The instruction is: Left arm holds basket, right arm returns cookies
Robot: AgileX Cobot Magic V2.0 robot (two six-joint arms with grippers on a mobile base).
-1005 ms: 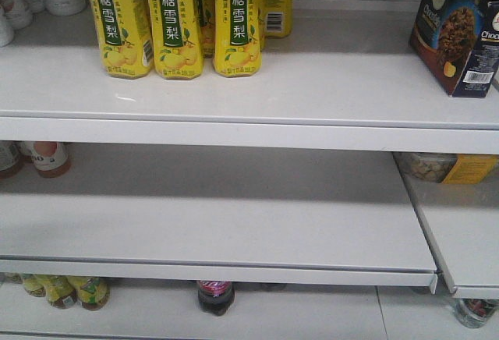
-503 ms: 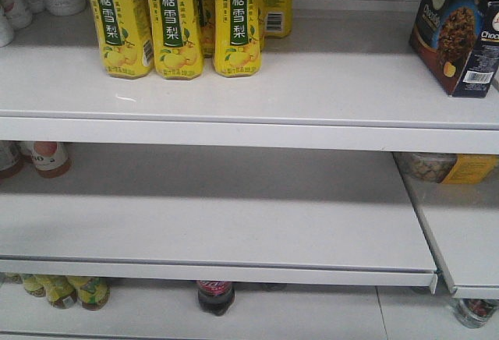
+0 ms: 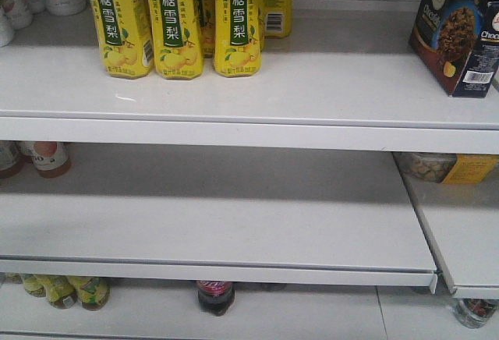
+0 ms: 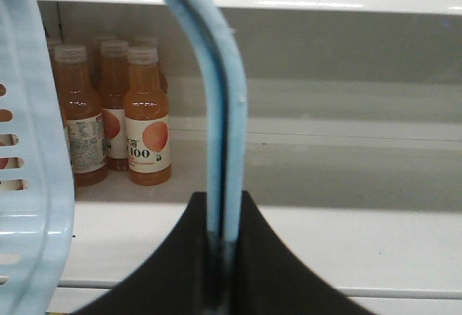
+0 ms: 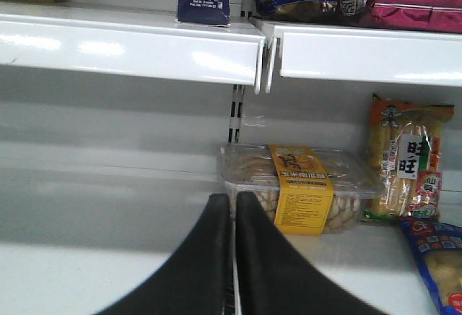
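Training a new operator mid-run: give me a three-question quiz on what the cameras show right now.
1. True or false: the cookies stand on the top shelf.
2. What does the left gripper clamp?
A. a bottle
B. the basket handle
C. nothing
3. The right gripper is shut and ____.

Key: 1 true; 2 B; 3 empty.

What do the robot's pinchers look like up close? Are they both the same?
They look much alike. The left gripper has two smooth black fingers, wide at the bottom and curving up to narrow tips. The right gripper has the same smooth black curved fingers, plain and without markings. No cables show in either wrist view, and the arms themselves are out of sight.
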